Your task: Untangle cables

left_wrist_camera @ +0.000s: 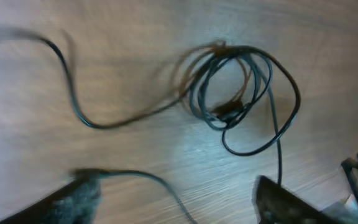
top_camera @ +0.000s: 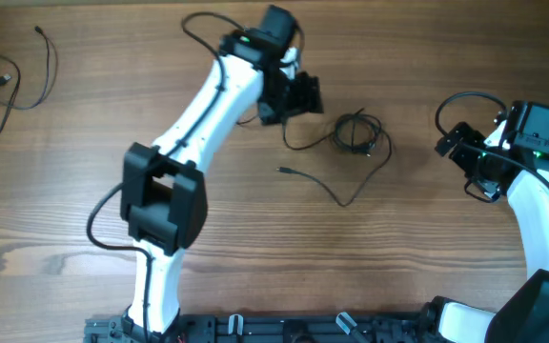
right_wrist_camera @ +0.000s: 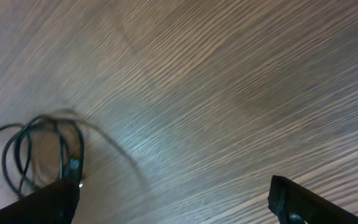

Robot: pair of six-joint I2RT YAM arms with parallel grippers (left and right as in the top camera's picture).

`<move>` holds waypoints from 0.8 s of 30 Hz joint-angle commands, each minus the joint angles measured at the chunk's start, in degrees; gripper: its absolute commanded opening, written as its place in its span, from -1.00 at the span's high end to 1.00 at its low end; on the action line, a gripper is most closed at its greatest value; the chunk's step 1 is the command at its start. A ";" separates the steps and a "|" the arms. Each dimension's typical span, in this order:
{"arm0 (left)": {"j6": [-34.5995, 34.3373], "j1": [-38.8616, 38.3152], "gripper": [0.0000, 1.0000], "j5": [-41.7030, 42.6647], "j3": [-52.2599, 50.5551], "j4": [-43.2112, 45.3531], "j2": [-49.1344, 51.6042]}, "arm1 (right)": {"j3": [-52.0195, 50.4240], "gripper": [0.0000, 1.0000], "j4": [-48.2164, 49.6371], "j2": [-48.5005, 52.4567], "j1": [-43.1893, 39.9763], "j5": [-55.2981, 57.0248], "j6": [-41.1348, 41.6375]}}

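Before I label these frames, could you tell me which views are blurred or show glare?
Overhead: sharp and evenly lit, the cable tangle crisp. Left wrist: blur smears the tangle's brown strand and a fingertip of the left pincer, with a bluish sheen on the table. Right wrist: soft throughout, the tangle smeared at lower left.

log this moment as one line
left gripper: open, beside cable tangle | right gripper: open, apart from it | cable tangle: on table, not gripped

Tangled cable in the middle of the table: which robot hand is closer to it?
Left. In the overhead view, the left gripper is just up and left of the tangled cable, near its loose strand. The right gripper sits farther off to the cable's right.
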 commanded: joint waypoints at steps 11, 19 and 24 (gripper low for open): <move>-43.85 -7.72 -0.94 -10.67 -9.84 14.25 0.61 | 0.90 -1.00 -1.79 -1.14 -0.04 -3.26 -2.54; -10.23 -7.72 -0.63 -1.81 -9.81 22.71 0.26 | 0.81 -0.99 -1.77 -1.11 -0.04 -3.23 -2.54; 6.21 -8.96 -0.51 -1.84 -9.81 22.67 -0.09 | -0.11 -0.99 -0.85 -1.11 -0.04 -3.23 -2.47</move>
